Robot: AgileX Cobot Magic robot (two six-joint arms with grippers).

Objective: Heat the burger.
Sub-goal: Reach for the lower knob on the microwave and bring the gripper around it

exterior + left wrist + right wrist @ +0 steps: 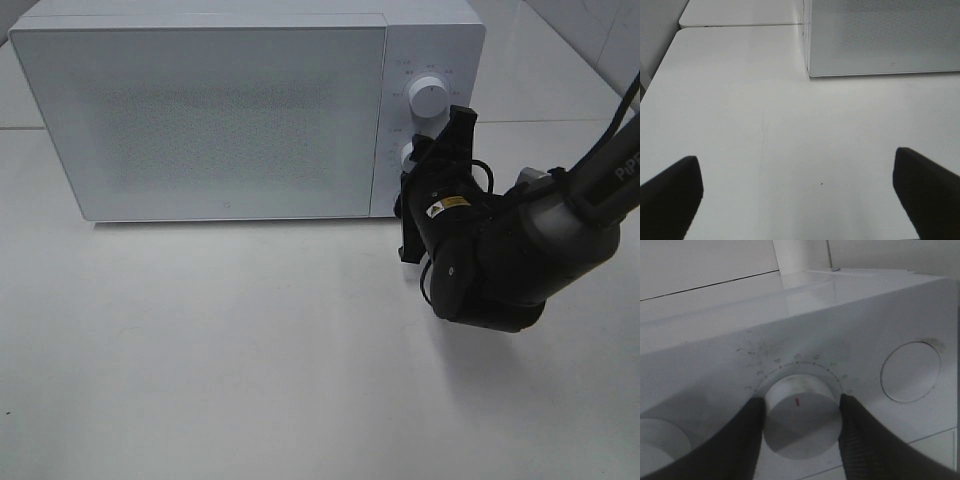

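The burger is out of view in every frame. The white microwave [230,120] stands at the back of the table with its door closed. My right gripper [412,172] reaches its control panel and is shut on the lower knob [801,415], one dark finger [747,440] pressed on each side of it. That knob [408,153] shows only partly behind the gripper in the high view. My left gripper [800,200] is open over bare table, nothing between its fingers [670,195], and it does not appear in the high view.
The upper knob [428,97] sits above the gripped one. A flat round button [910,371] lies on the panel beside the gripped knob. The microwave's front corner [810,70] stands ahead of the left gripper. The white table [250,350] spreads in front.
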